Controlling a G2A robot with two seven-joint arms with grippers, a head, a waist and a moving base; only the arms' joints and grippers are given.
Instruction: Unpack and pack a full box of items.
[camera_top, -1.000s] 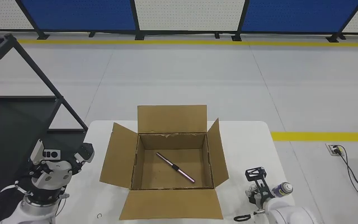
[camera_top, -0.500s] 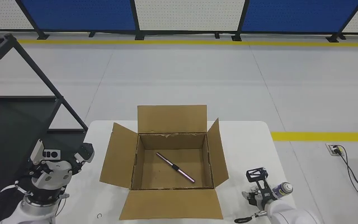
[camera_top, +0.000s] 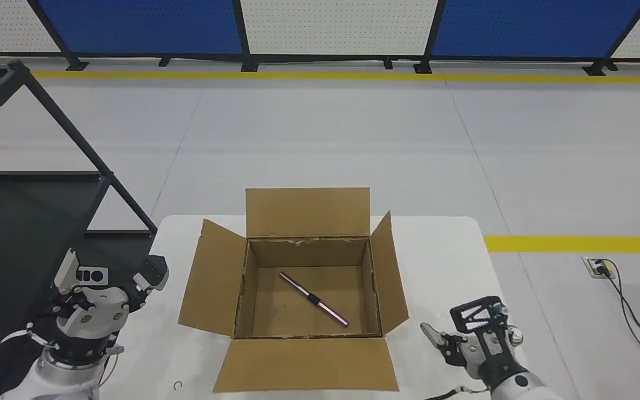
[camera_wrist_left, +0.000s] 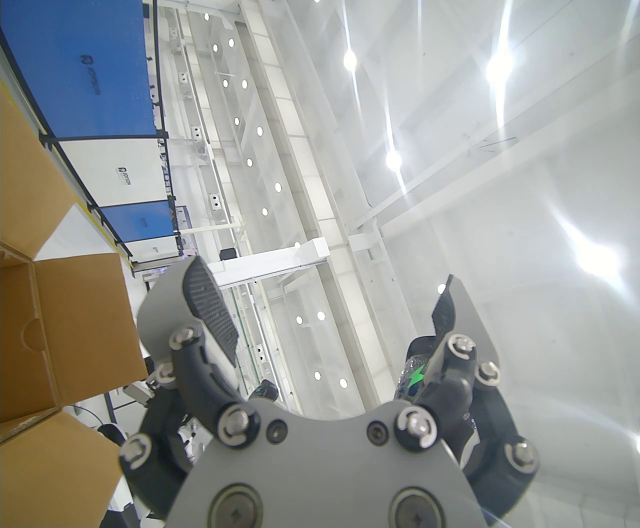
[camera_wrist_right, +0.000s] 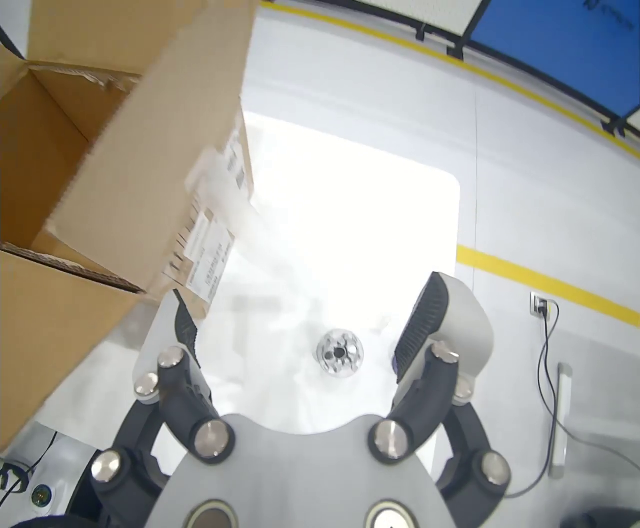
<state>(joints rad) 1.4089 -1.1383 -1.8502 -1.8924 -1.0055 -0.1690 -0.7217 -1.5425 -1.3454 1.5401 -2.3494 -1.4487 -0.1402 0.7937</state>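
Ind. hall w/ blue partitions (camera_top: 140, 25).

matt brown cardboard box (camera_top: 307, 212); glossy white table (camera_top: 446, 260); shiny metal can top (camera_wrist_right: 339, 353).

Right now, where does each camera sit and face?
Top view: above the arms, looking down at the table and open box; left hand and right hand at lower corners.
Left wrist view: behind the open left hand, facing the ceiling, box alongside.
Right wrist view: behind the open right hand, facing down at the table beside the box.
Shared: the box, in all three.
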